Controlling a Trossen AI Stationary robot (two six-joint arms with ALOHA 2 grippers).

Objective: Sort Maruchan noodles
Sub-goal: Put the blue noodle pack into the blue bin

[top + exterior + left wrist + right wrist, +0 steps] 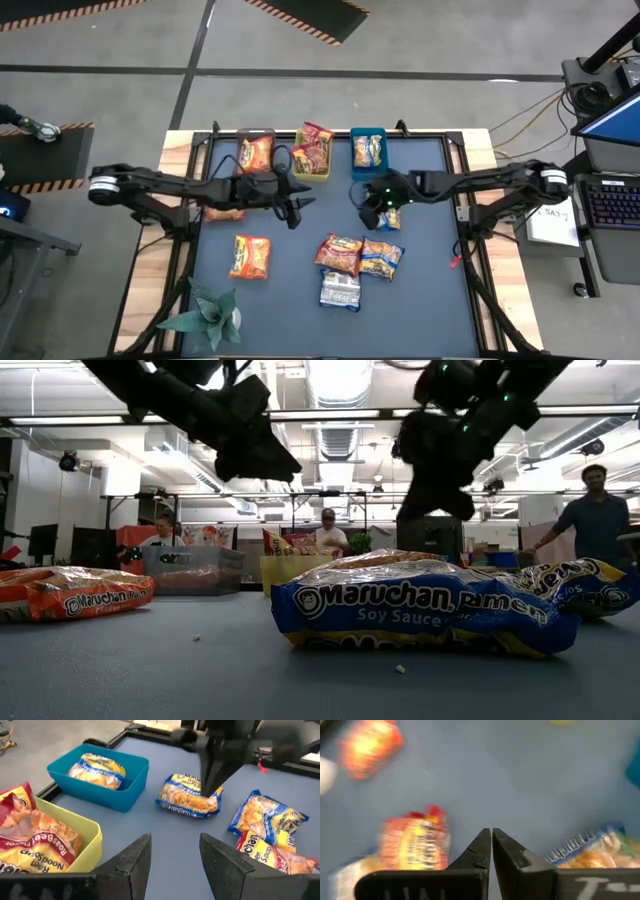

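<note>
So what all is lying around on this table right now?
Orange crinkly plastic noodle packets: three, orange; two loose on the dark blue mat, one in the grey bin.
Red noodle packets: about three, red; one loose mid-mat, the rest in the yellow bin.
Blue-and-yellow noodle packets: three; one in the blue bin, two loose.
Silvery-white noodle packet: one, near the front edge.
Green leafy plant: one, front left corner.
People: three, in the room behind.
Left end effector: open, above the mat.
Right end effector: shut, at a loose blue-and-yellow packet.
</note>
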